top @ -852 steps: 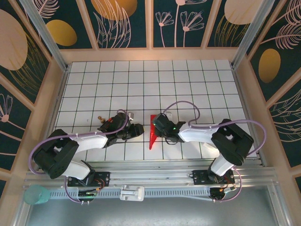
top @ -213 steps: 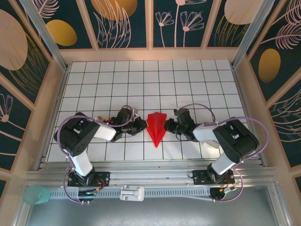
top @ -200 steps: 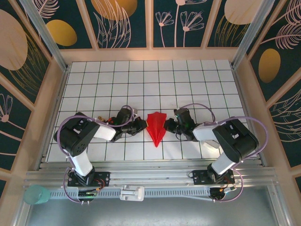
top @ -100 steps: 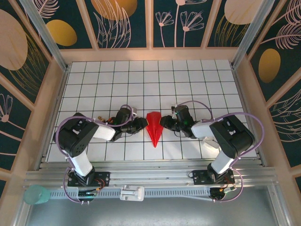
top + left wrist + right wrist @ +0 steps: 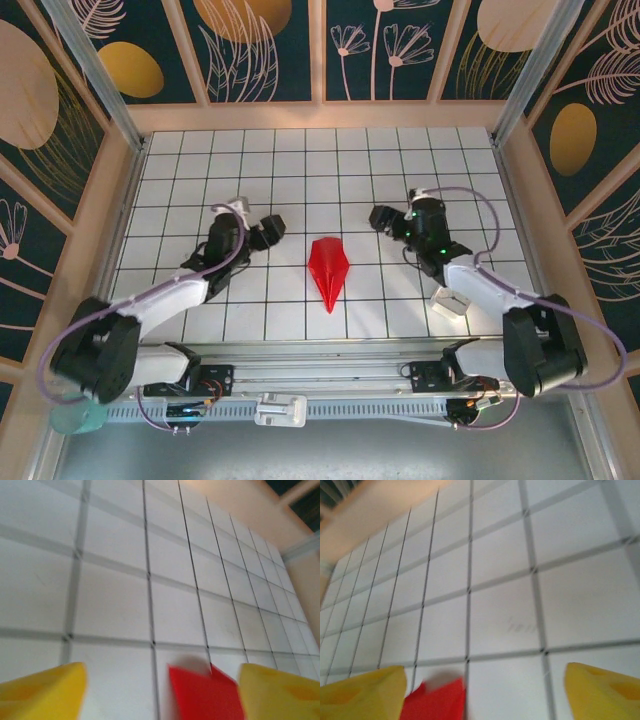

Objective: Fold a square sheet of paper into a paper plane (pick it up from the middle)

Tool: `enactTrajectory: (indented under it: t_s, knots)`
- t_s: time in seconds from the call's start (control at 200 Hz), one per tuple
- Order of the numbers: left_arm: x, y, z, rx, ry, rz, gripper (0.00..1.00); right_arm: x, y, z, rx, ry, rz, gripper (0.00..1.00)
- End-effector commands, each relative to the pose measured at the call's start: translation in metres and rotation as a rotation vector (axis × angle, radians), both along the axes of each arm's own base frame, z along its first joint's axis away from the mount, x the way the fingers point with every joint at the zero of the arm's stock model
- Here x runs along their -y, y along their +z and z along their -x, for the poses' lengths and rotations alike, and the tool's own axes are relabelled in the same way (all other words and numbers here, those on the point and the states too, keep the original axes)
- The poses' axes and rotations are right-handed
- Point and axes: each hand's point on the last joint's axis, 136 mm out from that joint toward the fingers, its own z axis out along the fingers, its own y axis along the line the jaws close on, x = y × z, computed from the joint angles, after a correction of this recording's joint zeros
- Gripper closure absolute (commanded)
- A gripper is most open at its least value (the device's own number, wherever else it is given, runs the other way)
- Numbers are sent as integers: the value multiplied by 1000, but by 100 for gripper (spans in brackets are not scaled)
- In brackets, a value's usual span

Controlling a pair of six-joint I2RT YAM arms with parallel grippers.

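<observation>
Dark floral panels (image 5: 270, 50) surround a white gridded table (image 5: 330, 170) with black lines.

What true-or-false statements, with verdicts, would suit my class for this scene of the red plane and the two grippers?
1. The plane lies on the table between the two grippers. True.
2. The left gripper holds the plane. False: it is open and apart from the plane.
3. The plane's pointed tip faces the table's near edge. True.
4. The right gripper is shut. False: its jaws stand wide open.
5. The plane is blue. False: it is bright red.
</observation>
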Motion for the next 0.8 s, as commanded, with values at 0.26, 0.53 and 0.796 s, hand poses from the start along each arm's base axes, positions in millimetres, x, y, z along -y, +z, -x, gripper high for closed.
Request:
enactTrajectory:
  t_s: [0.26,0.53,0.796]
  knots:
    - [-176,30,1,299,550,-636,1,165,-28,-6,106,-536,579,1]
    - [-187,2,-19,359,466,-587,1,156,-20,-7,338,-399,431,1]
    - [-186,-15,-24,401,387,-562,1,162,-10,-11,427,-348,394,2]
